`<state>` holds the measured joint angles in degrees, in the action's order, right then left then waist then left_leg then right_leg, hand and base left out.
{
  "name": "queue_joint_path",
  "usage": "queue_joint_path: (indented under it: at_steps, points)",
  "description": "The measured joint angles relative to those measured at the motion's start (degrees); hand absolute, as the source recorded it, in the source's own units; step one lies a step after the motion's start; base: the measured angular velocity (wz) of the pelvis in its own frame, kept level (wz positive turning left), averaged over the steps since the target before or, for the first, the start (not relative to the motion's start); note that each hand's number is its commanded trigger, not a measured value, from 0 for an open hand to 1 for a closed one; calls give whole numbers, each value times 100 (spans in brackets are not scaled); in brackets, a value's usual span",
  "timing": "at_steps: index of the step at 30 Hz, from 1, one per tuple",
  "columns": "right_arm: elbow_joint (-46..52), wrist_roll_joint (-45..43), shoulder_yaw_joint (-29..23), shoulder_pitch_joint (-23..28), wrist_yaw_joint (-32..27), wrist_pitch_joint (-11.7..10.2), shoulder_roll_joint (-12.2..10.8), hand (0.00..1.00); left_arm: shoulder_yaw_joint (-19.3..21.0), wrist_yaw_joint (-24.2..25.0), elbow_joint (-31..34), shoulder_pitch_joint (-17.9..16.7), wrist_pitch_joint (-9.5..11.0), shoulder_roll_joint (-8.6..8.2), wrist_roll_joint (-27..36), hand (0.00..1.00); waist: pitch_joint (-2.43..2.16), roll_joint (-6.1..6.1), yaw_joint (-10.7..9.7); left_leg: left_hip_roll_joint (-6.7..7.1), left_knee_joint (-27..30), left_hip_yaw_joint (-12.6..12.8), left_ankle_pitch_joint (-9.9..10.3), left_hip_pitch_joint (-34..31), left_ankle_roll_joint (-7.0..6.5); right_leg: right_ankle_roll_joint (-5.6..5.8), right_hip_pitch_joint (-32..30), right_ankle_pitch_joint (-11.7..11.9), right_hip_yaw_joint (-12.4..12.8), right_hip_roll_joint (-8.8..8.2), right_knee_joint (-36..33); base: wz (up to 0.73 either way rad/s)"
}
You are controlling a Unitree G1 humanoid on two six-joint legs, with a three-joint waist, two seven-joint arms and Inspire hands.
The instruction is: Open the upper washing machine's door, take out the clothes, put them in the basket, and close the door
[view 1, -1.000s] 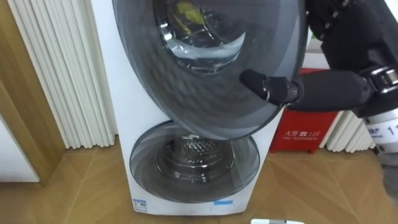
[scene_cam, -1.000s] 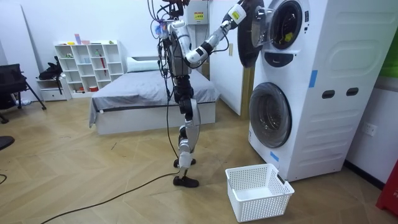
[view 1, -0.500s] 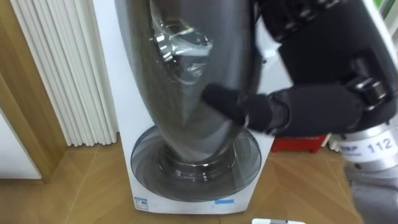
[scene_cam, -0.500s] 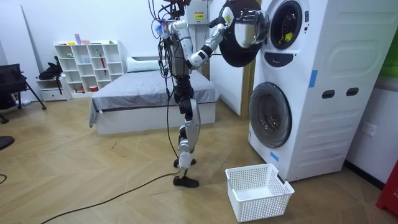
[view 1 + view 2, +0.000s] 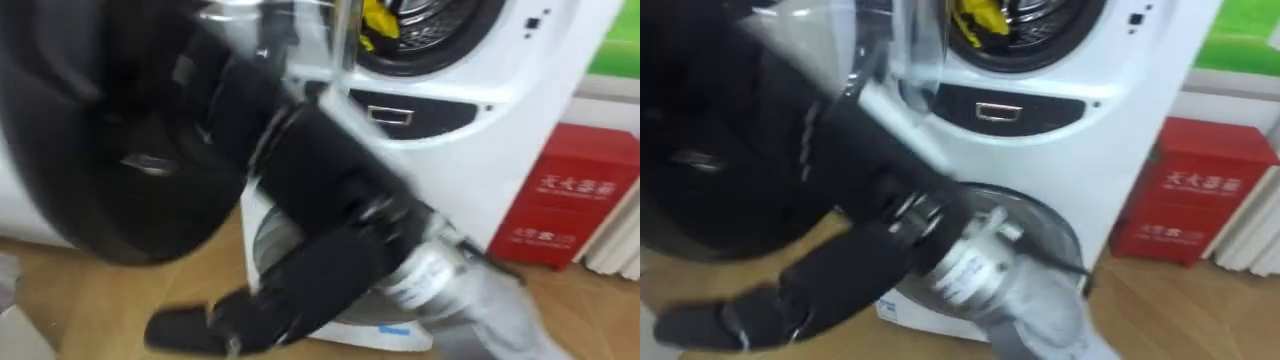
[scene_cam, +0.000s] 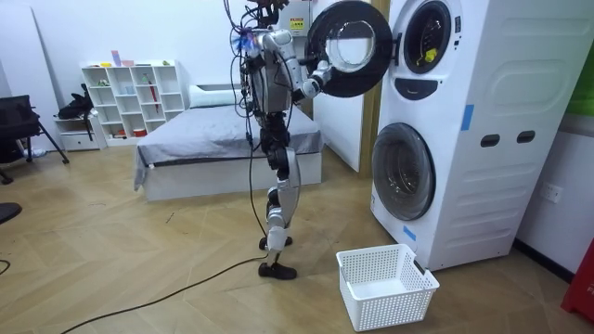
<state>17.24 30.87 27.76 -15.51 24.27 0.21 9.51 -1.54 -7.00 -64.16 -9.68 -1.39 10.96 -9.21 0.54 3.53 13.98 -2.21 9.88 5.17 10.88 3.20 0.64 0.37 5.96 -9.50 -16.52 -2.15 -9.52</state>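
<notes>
**Upper door wide open, yellow clothes lying in the drum**

The room view showed what the eye views could not: the whole stacked washing machine [image 6: 483, 139], a white tower of two front-loaders. The robot stood upright on the wooden floor to the room view's left of it. Behind the robot lay a bed [image 6: 223, 139] with a grey cover and, against the far wall, a white cube shelf [image 6: 130, 93].

The upper door [image 6: 348, 48], a dark ring round a clear window, stood open, turned out toward the robot. The lower door [image 6: 404, 172] was closed. A white laundry basket [image 6: 385, 283] sat on the floor just in front of the machine, well below the open drum.

The eye views brought close what the room view kept small. The dark door filled their left side, and the robot's right arm crossed from the lower right up to the right hand [image 5: 190, 325] at the upper left. It was too blurred to tell whether its fingers were straight, curled or on the door. In the room view that hand was at the door's rim.

A red box [image 5: 565, 195] stood on the floor right of the machine, with white characters on its face.

The clothes [image 5: 378, 22], a yellow bundle, lay inside the upper drum, in neither hand. A blue label [image 6: 467, 116] was stuck on the machine's side, too small to read.
</notes>
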Motion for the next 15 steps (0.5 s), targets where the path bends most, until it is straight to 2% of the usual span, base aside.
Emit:
queue_joint_path:
  at_steps: [1,3,15]
  points:
    - [-78,-56,31,1,42,66,-1,0,-2,-2,0,24,-8,-2,4,0,4,-6,20,3,4,-52,0,-32,0,0,-3,0,-80,-1,4,21]
    - [-84,-96,33,1,101,116,-5,0,-82,-28,0,32,-7,-4,55,0,4,-6,66,0,17,-66,-6,-62,7,1,-43,-1,-80,0,0,9]
    - [-82,-97,34,-1,53,115,-33,0,-292,-153,4,47,-74,-30,70,0,-8,16,60,3,6,-78,-7,-78,6,3,-90,-2,-82,-3,2,0]
